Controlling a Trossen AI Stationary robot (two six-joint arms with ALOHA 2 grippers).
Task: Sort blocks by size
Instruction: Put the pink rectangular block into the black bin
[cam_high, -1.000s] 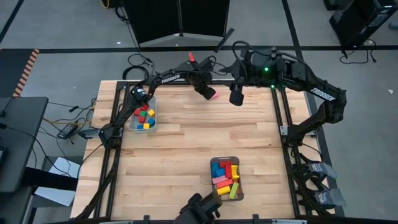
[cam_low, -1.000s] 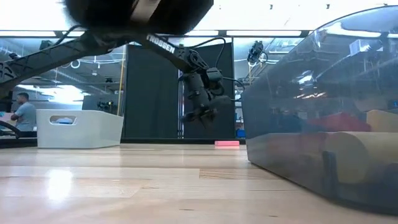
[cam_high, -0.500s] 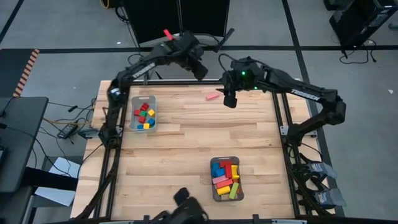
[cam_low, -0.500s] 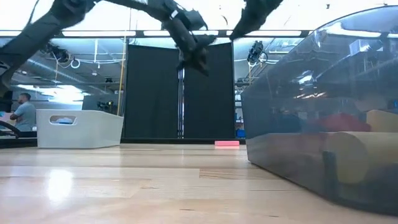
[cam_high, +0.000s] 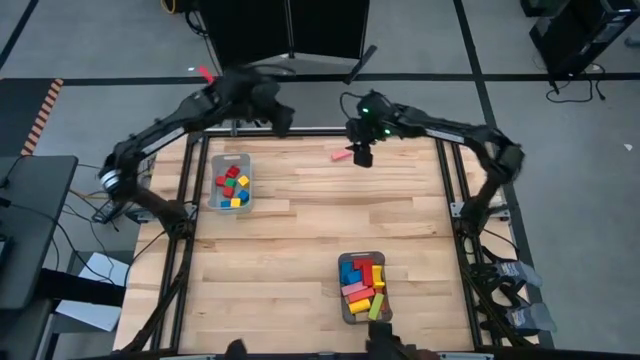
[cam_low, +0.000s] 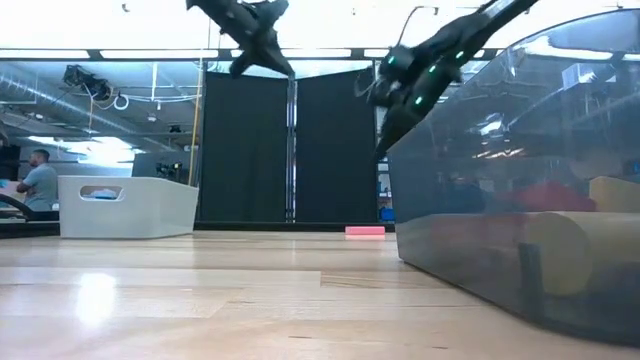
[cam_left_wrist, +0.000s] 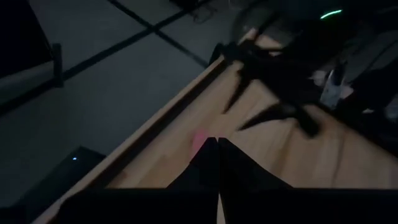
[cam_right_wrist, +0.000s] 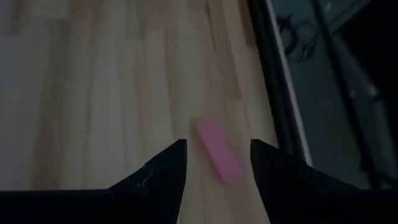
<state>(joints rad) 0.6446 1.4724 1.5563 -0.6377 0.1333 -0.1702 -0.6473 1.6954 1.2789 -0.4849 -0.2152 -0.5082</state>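
A pink bar block (cam_high: 341, 155) lies flat on the wooden table near its far edge; it also shows in the low view (cam_low: 365, 231) and the right wrist view (cam_right_wrist: 217, 151). My right gripper (cam_high: 360, 156) is open and hangs above the pink block (cam_low: 385, 140), with a finger on either side in its wrist view (cam_right_wrist: 217, 165), touching nothing. My left gripper (cam_high: 282, 120) is shut and empty, raised high over the table's far edge, left of the block (cam_low: 286, 70) (cam_left_wrist: 217, 155).
A grey tray (cam_high: 214, 160) of small coloured cubes stands at the far left. A second grey tray (cam_high: 343, 262) with longer bars stands near the front, right of centre; it fills the right of the low view (cam_low: 500, 200). A black frame rail (cam_right_wrist: 273, 81) borders the far edge.
My left gripper has risen from just above the pink block and swung toward the table's far left, beyond the far edge. My right gripper has come down and now stands over the pink block. The block has stayed on the table.
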